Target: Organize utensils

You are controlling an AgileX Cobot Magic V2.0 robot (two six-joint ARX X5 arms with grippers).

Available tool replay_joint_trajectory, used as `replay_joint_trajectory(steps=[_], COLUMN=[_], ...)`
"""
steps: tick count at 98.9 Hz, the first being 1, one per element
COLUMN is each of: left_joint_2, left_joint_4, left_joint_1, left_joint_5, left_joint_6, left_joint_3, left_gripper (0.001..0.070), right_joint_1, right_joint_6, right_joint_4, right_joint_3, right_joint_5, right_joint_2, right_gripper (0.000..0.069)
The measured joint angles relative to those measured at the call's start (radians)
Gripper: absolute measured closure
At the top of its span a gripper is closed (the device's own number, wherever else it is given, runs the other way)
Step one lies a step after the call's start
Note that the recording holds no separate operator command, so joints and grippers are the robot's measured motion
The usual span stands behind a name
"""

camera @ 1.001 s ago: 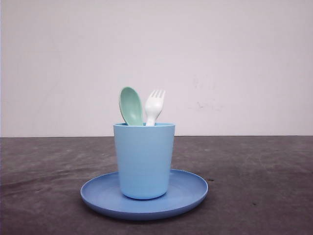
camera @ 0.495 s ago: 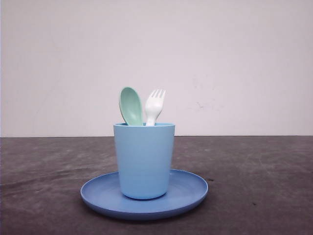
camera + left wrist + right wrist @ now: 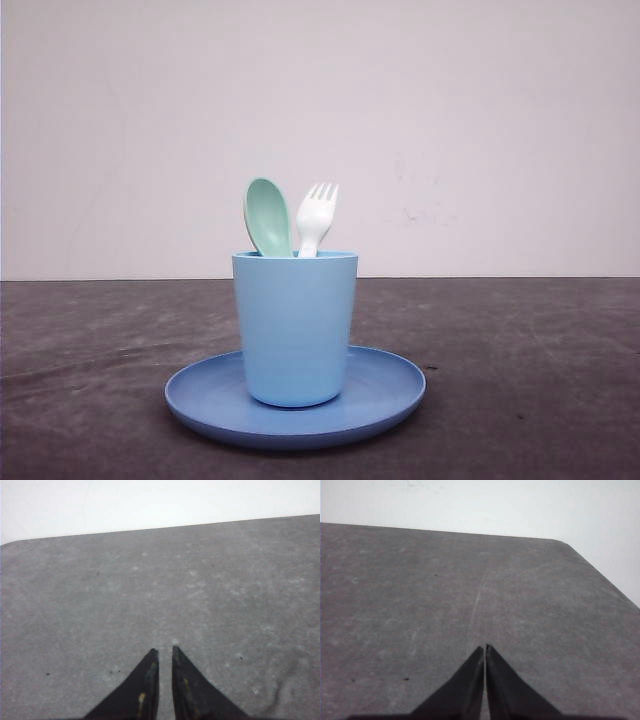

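A mint-green spoon (image 3: 268, 217) and a white fork (image 3: 316, 214) stand upright side by side in a light blue cup (image 3: 295, 327), heads poking above its rim. The cup rests in the middle of a round blue plate (image 3: 390, 390) on the dark table. My left gripper (image 3: 164, 651) hovers over bare grey tabletop, its jaws nearly together with a thin gap and nothing between them. Over another bare stretch of table, my right gripper (image 3: 485, 647) has its jaws pressed together, holding nothing.
The dark grey table (image 3: 520, 350) runs back to a plain pale wall (image 3: 450, 120). The table's far edge and a rounded corner (image 3: 565, 542) show in the right wrist view, and another rounded corner (image 3: 12, 542) in the left wrist view.
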Motion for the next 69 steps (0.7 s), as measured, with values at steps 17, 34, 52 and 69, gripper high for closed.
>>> replay_joint_trajectory(steps=[17,34,52,69], left_joint_2=[0.000,0.000,0.000,0.000], left_joint_4=[0.000,0.000,0.000,0.000], left_joint_1=[0.000,0.000,0.000,0.000], left_joint_5=[-0.001,-0.001,-0.001,-0.001], left_joint_6=[0.000,0.000,0.000,0.000], left_joint_3=[0.000,0.000,0.000,0.000], left_gripper=[0.0686,0.0686,0.0686,0.0686], right_joint_1=[-0.001,-0.001,-0.001,-0.001], right_joint_6=[-0.001,-0.001,-0.002,-0.002], right_joint_4=[-0.003,-0.002,0.028,0.034], right_joint_3=[0.000,0.000,0.000,0.000], right_joint_5=[0.000,0.000,0.000,0.000], right_joint_2=[0.000,0.000,0.000,0.000], right_gripper=[0.0685,0.0685,0.0685,0.0685])
